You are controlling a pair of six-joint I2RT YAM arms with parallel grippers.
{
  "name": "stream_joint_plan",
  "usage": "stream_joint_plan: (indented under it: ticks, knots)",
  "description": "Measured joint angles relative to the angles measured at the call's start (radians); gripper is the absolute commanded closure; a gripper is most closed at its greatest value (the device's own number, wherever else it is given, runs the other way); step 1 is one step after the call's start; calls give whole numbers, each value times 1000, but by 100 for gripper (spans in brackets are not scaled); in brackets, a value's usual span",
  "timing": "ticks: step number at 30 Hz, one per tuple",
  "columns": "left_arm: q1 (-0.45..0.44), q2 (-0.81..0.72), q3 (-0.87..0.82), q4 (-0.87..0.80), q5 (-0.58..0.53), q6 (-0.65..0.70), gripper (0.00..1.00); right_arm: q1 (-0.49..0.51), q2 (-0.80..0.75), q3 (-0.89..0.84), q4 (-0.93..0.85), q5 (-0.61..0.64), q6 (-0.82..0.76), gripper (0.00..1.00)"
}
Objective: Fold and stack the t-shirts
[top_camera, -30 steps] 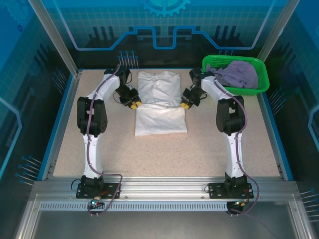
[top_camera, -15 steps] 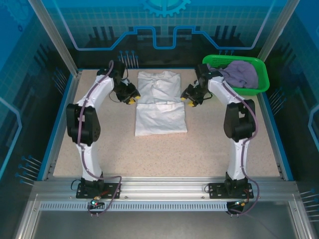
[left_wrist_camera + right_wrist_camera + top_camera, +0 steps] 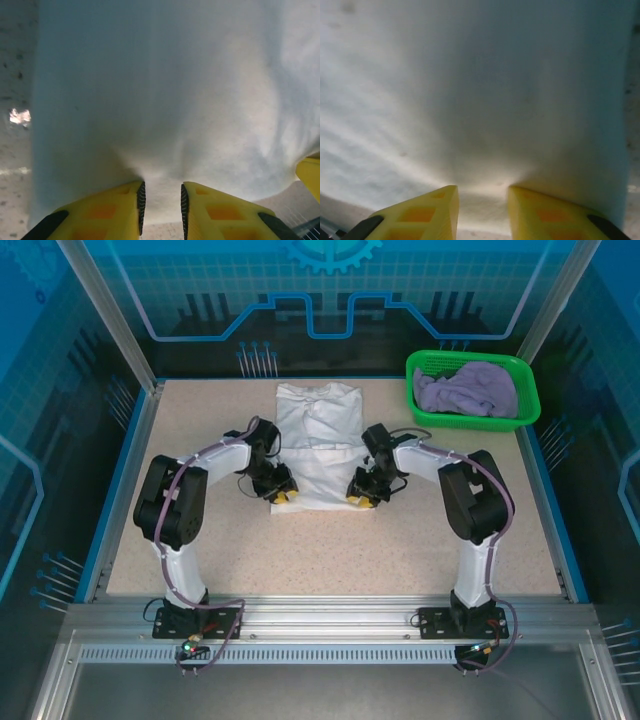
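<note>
Nearest, the two arms rise from their bases on the aluminium rail (image 3: 330, 620) at the front edge of the speckled beige table (image 3: 420, 550) and bend inward toward the middle.

The left gripper (image 3: 283, 496) sits at the near left corner of the white cloth t-shirt (image 3: 320, 430). The right gripper (image 3: 358, 501) sits at the near right corner, so both are low over the near hem and close together.

In the left wrist view, the left gripper (image 3: 161, 202) has its yellow fingers (image 3: 115, 215) drawn close. The hem of the white cloth t-shirt (image 3: 160, 100) lies loose under the narrow gap, and creases pucker toward it.

In the right wrist view, the right gripper (image 3: 482, 210) has its yellow fingers (image 3: 545, 217) a little wider. They too are parted over the hem of the white cloth t-shirt (image 3: 480, 100), and folds gather near them.

Beyond the grippers the shirt lies flat at the table's centre. A crosswise fold line runs about halfway up it, and its collar end points to the far wall.

Farther off, in the far right corner, stands the green plastic mesh basket (image 3: 470, 421). The pale lavender cloth t-shirt (image 3: 468, 390) is crumpled inside it, well apart from both grippers.
</note>
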Motion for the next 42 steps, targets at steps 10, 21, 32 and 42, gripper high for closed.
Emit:
stream_joint_plan:
  ticks: [10,21,32,42]
  knots:
    - [1,-72,-156,47,-26,80,69,12,-81,-136,98,-10,-37,68]
    - [-1,-212,-298,-79,-90,110,63,63,-215,-303,83,-26,-94,65]
    - [11,-364,-102,-267,-124,110,58,113,-377,-310,-85,-7,-99,58]
    - [-57,-51,171,-64,55,101,79,-37,-174,24,-48,56,-69,80]
